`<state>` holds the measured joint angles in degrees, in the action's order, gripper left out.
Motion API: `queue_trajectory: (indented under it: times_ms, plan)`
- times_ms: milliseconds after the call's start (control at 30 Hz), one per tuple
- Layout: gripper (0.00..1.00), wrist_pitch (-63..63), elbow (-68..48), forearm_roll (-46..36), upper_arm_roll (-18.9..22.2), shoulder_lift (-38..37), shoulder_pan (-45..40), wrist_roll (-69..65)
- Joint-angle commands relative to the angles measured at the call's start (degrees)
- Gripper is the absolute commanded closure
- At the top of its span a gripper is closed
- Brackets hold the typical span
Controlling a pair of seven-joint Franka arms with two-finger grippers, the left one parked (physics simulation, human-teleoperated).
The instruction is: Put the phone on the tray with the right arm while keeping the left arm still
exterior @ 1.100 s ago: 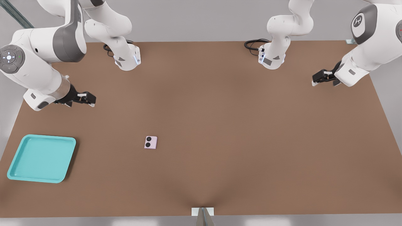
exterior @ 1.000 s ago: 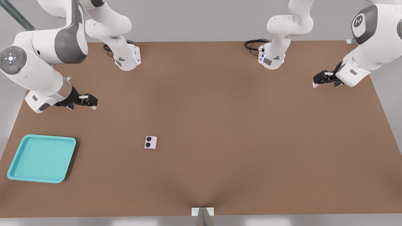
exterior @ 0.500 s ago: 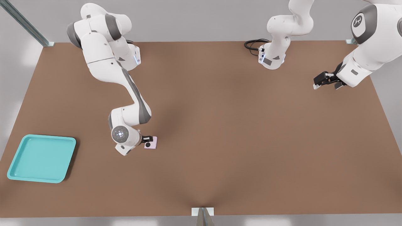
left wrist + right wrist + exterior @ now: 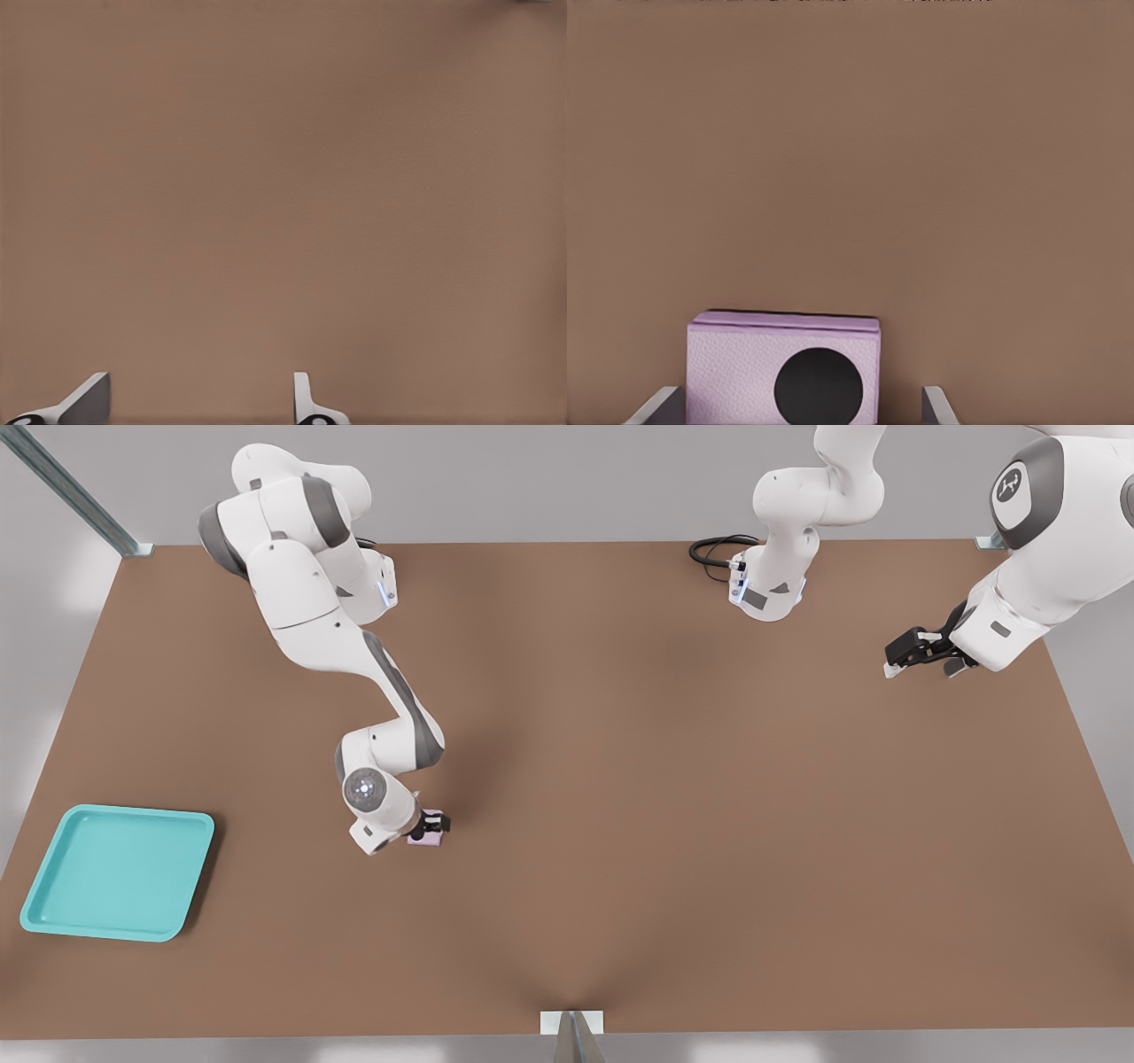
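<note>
**Hand down over the phone, fingers either side**

The right arm (image 4: 354,655) reaches out across the brown bench (image 4: 673,797) and its hand (image 4: 431,825) sits low over the phone (image 4: 429,838), which lies flat on the bench. From the wrist view the phone (image 4: 784,372) lies between the two fingertips (image 4: 656,409); one looks to be right at its edge, the other stands a little apart from it, so the hand is spread and grips nothing. One black lens shows on the lilac face. The turquoise tray (image 4: 53,908) lies well apart from the phone, toward the front view's left, near the bench's corner.
</note>
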<state>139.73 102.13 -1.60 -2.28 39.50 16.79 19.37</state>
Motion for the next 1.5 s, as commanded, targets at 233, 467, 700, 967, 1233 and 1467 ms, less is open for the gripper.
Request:
queue_trajectory:
  times_ms: [233, 467, 700, 967, 1233, 1467]
  plan:
    - [0.0, 4.2, 0.1, 0.0, 0.0, 0.9, 0.4, 6.6]
    - [0.31, 3.4, 0.2, 0.0, 0.0, 0.0, 0.6, 6.4]
    - [0.31, -11.1, 0.0, 0.2, 0.0, -11.9, -7.6, -6.4]
    - [0.3, -12.8, -4.8, 0.2, 0.6, -11.0, -30.9, -44.3]
    - [0.29, -14.3, -20.5, -0.2, 1.0, 3.6, -41.7, -68.0]
    - [0.0, -21.5, -23.5, -0.1, -1.1, -2.7, -41.1, -65.4]
